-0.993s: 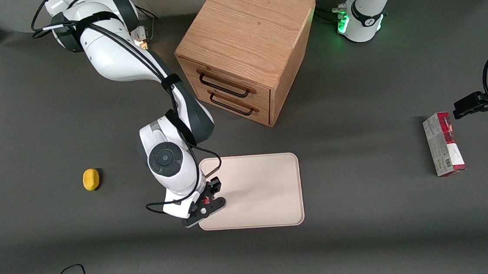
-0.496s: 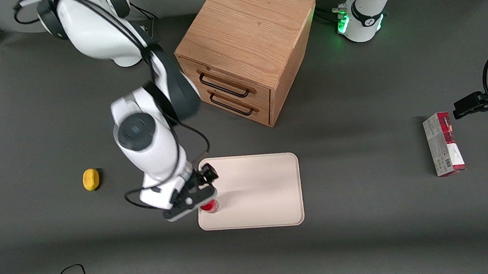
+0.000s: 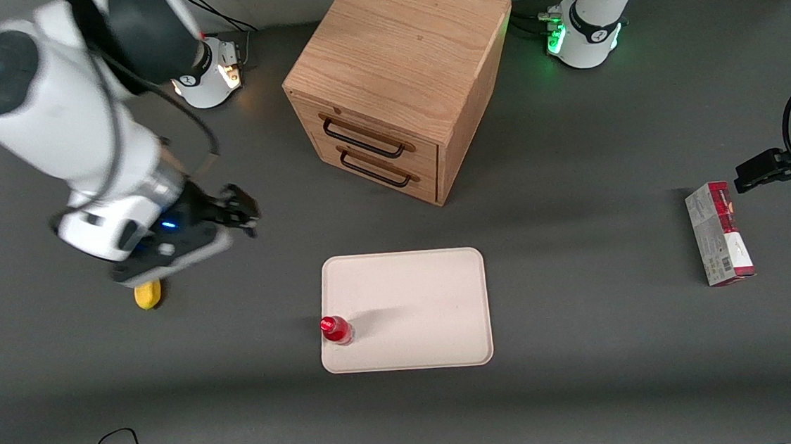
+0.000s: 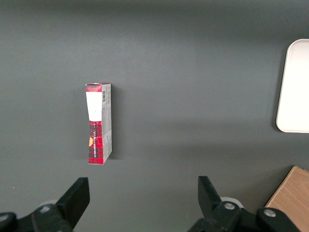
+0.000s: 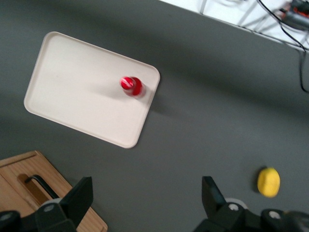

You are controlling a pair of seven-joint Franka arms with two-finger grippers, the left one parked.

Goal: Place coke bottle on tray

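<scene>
The fingers (image 5: 77,200) of the gripper (image 3: 229,212) stand spread with nothing between them, raised high over bare table toward the working arm's end, well apart from the coke bottle (image 3: 336,330). The bottle stands upright on the tray (image 3: 416,305), close to the tray's edge that faces the working arm and near its corner closest to the front camera. Bare table surrounds the tray, with the wooden drawer cabinet (image 3: 395,81) farther from the camera and a yellow object (image 3: 148,295) lying beneath the gripper's wrist.
</scene>
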